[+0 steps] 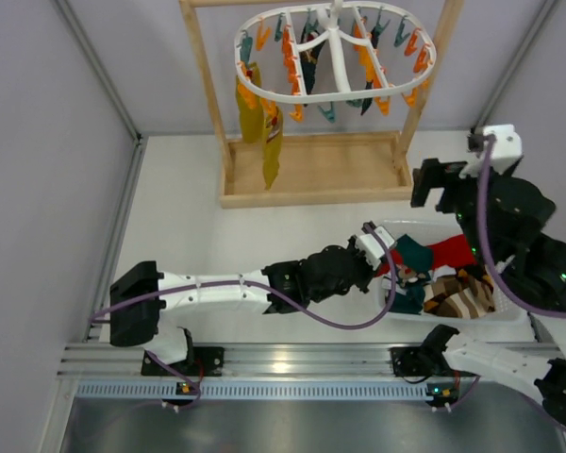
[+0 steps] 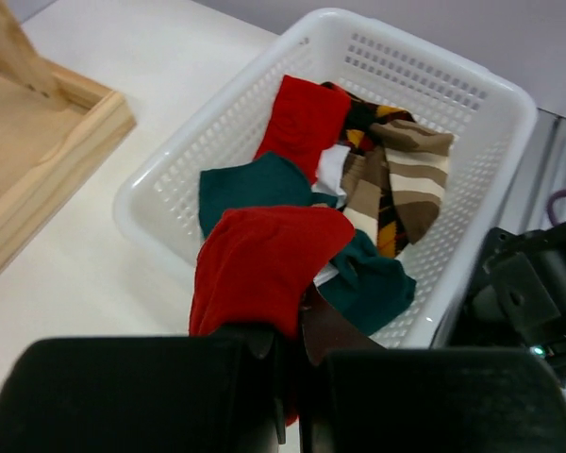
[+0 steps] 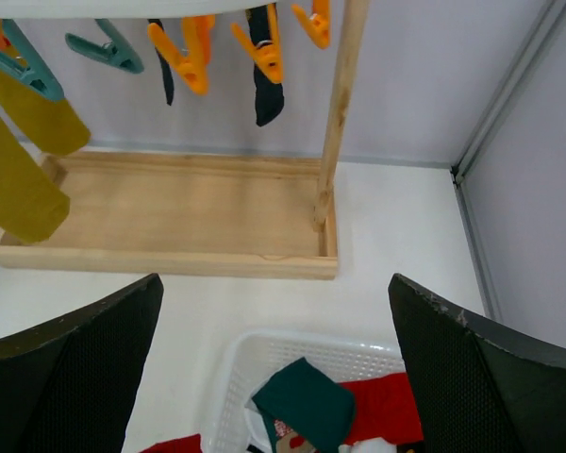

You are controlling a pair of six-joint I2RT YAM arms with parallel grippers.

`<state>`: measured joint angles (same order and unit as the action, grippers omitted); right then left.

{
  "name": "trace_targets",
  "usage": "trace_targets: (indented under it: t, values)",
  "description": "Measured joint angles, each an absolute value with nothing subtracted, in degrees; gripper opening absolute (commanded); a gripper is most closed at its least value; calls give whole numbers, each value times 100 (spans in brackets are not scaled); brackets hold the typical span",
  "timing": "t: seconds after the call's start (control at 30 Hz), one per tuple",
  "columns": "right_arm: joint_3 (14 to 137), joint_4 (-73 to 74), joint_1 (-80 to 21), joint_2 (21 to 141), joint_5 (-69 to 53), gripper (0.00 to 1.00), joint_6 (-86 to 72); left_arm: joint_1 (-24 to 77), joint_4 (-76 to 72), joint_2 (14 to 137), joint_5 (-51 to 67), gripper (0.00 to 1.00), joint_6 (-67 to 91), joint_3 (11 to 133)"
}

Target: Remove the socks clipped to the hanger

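The white oval hanger (image 1: 332, 47) hangs from the wooden stand with orange and teal pegs under it. Two mustard yellow socks (image 1: 259, 123) stay clipped at its left side, and dark socks (image 1: 308, 66) hang near its middle. In the right wrist view a yellow sock (image 3: 19, 179) and a dark sock (image 3: 267, 94) dangle from pegs. My left gripper (image 2: 297, 335) is shut on a red sock (image 2: 264, 269), held over the near left rim of the white basket (image 2: 406, 47). My right gripper (image 3: 274, 283) is open and empty, high above the basket (image 3: 292, 337).
The basket (image 1: 509, 326) holds red, teal and brown striped socks (image 2: 396, 179). The wooden stand's tray base (image 1: 311, 170) sits at the back of the table, with upright posts on both sides. Grey walls close in left, right and behind.
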<state>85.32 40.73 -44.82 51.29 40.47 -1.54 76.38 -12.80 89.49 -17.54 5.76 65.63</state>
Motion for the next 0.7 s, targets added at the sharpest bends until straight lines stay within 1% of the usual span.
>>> trace_targets:
  t: [0.13, 0.3, 0.37, 0.4, 0.43, 0.47, 0.53, 0.57, 0.7]
  values:
    - [8374, 4333, -4482, 4327, 4104, 99, -375, 7618, -1280, 9126, -1157, 0, 626, 6761]
    - [8281, 4530, -4482, 3763, 4158, 100, -526, 7500, -1271, 9817, -242, 0, 703, 7518]
    - [8202, 4569, -4482, 3667, 4182, 99, -563, 7404, -1299, 10215, 143, 12, 805, 7926]
    - [8169, 4598, -4482, 3651, 4193, 100, -569, 7338, -1302, 10440, 360, 23, 867, 8145]
    - [8132, 4628, -4482, 3651, 4195, 99, -580, 7260, -1286, 10687, 565, 58, 939, 8394]
    - [8103, 4663, -4482, 3658, 4200, 100, -582, 7194, -1286, 10897, 735, 70, 963, 8571]
    - [8049, 4742, -4482, 3691, 4204, 99, -587, 7100, -1232, 11185, 1013, 85, 1074, 8785]
    - [8016, 4766, -4482, 3706, 4217, 100, -589, 7057, -1186, 11295, 1131, 99, 1096, 8844]
    - [7898, 4831, -4482, 3787, 4252, 99, -635, 7032, -860, 11349, 1122, 99, 1022, 8849]
